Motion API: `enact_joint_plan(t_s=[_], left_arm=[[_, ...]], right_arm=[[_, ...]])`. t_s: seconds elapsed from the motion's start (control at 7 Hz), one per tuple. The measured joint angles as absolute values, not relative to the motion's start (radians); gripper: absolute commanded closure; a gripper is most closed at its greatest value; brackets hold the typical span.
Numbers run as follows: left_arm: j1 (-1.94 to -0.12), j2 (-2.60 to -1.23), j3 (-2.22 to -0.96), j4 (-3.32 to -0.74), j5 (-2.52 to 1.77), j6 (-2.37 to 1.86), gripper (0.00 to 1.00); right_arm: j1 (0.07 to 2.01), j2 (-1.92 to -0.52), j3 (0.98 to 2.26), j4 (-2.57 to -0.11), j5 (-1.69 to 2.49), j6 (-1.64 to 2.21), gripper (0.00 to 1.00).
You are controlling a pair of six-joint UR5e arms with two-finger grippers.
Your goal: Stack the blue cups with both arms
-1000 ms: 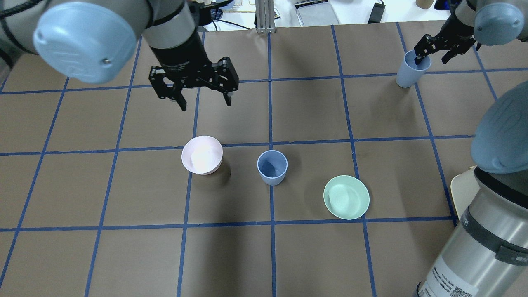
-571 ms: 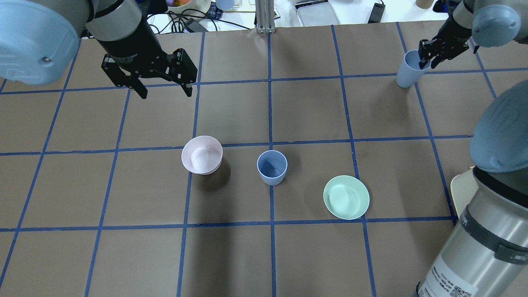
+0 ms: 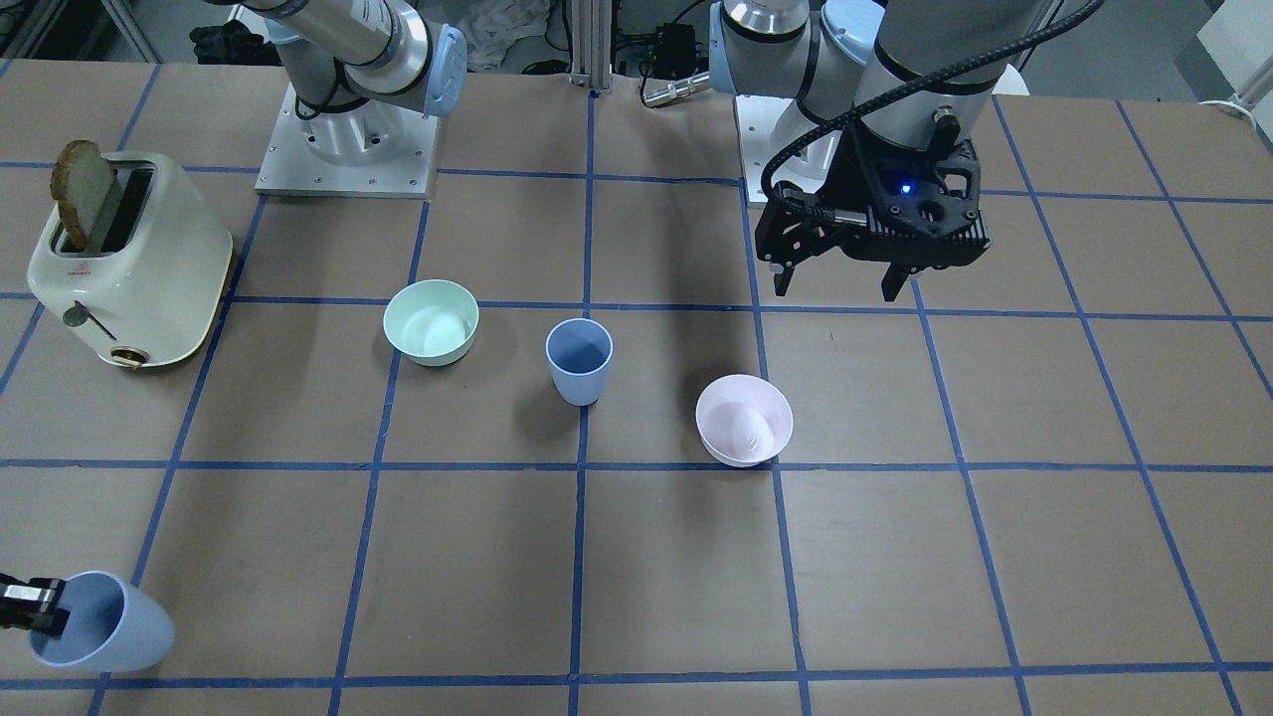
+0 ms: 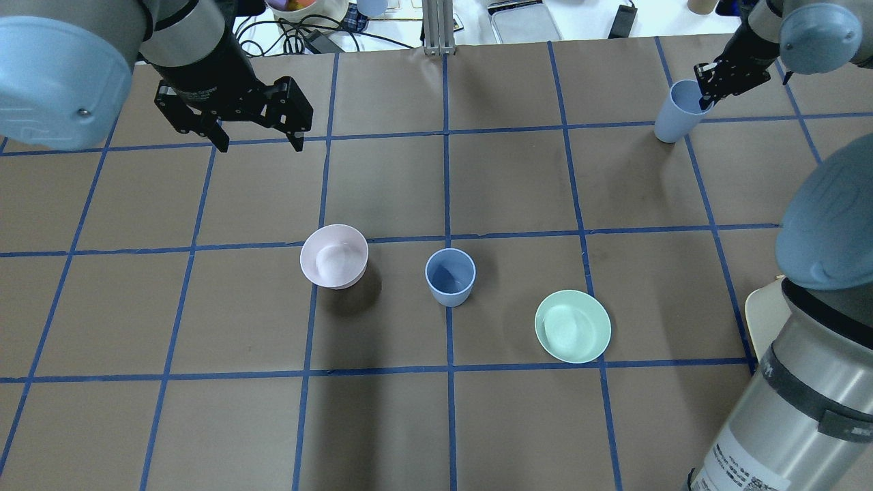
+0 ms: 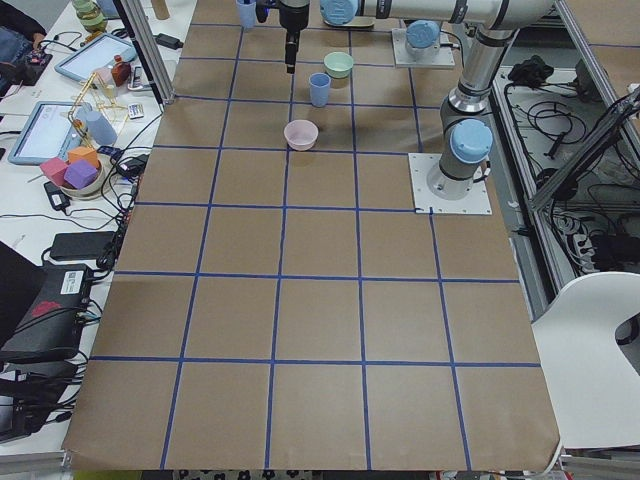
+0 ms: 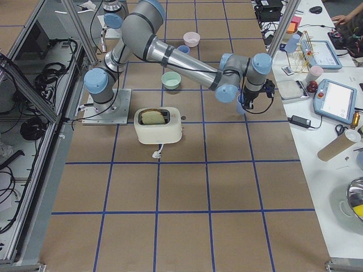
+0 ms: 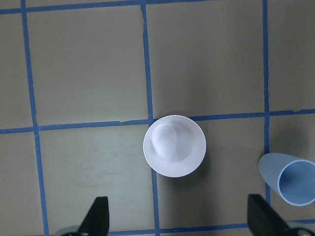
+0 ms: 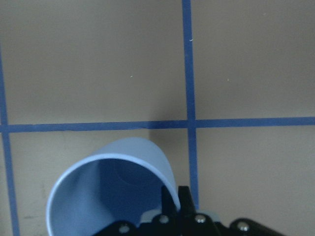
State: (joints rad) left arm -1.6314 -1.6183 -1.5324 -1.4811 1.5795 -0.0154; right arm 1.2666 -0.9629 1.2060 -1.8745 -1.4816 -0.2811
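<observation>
Hanging left claw (image 4: 260, 144): fingers wide apart, empty, upper left of the overhead view. Could clip the pink bowl (image 4: 334, 256) if it drops toward the middle from that side.
Right claw (image 4: 704, 101): clamped on the rim of the far cup (image 4: 672, 123), upper right. It's a one-wall pinch, so I'd guess the cup can swing or slip.
Far cup: about upright, but a crooked drop-in could knock things over.
Middle cup (image 4: 450, 276): upright, centre frame, between the pink bowl and the green bowl (image 4: 573, 326).
Left claw vs a second ago: was nearer centre, now pulled off to the upper left.
Right claw vs a second ago: was open astride the rim, now shut.
Bowls, middle cup: same spots.
</observation>
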Motion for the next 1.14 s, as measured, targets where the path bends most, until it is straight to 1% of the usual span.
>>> enact_joint_plan(t_s=[0.29,0.57,0.86,1.14], left_arm=[[-1.631,-1.617,-1.534,-1.481,1.581,-0.015,0.00],[-1.632,-1.616,-1.534,-1.483,1.582,-0.015,0.00],[-1.632,-1.615,-1.534,-1.485,1.582,-0.015,0.00],[-1.632,-1.614,-1.534,-1.487,1.582,-0.015,0.00]], right_arm=[[1.403,-1.098,1.273,-1.789,-1.484,-0.155,1.00],[1.572,-1.251,1.436,-1.785,-1.482,0.020,1.00],[1.744,-1.391,1.595,-1.830,-1.490,0.233,1.00],[1.909,-1.421,1.691,-1.883,-1.536,0.375,1.00]])
